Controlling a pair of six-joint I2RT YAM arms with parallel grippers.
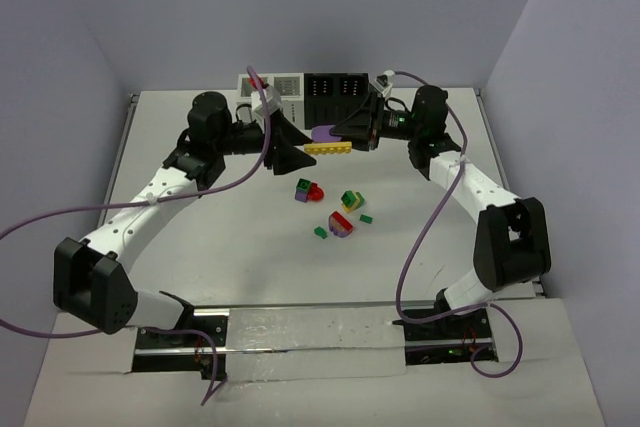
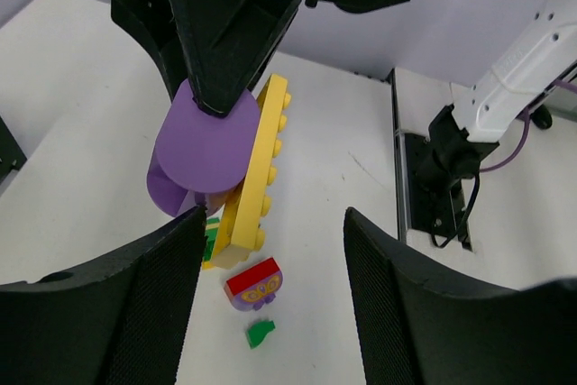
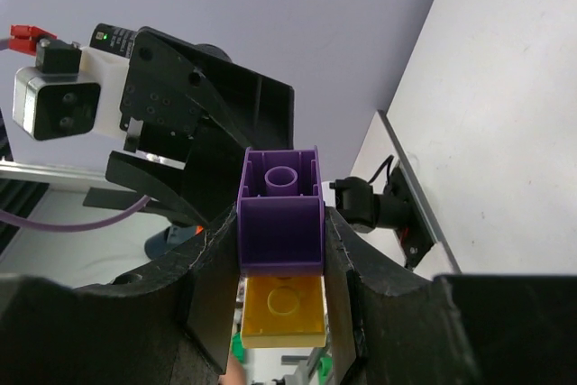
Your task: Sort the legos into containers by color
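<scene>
My right gripper point(image 1: 348, 133) is shut on a stack of a purple brick point(image 3: 279, 214) and a long yellow brick point(image 3: 281, 313), held in the air in front of the containers. The stack also shows in the top view point(image 1: 327, 141) and in the left wrist view point(image 2: 257, 169). My left gripper point(image 1: 298, 147) is open and empty, its jaws facing the held stack from the left, close to it. The white two-compartment bin point(image 1: 272, 85) and the black one point(image 1: 335, 87) stand in a row at the back.
Loose legos lie mid-table: a purple-green-red stack point(image 1: 307, 190), a green-yellow stack point(image 1: 351, 199), a red-purple brick point(image 1: 341, 224), also seen in the left wrist view point(image 2: 254, 283), and two tiny green pieces point(image 1: 320, 232) point(image 1: 366, 218). Purple cables hang off both arms.
</scene>
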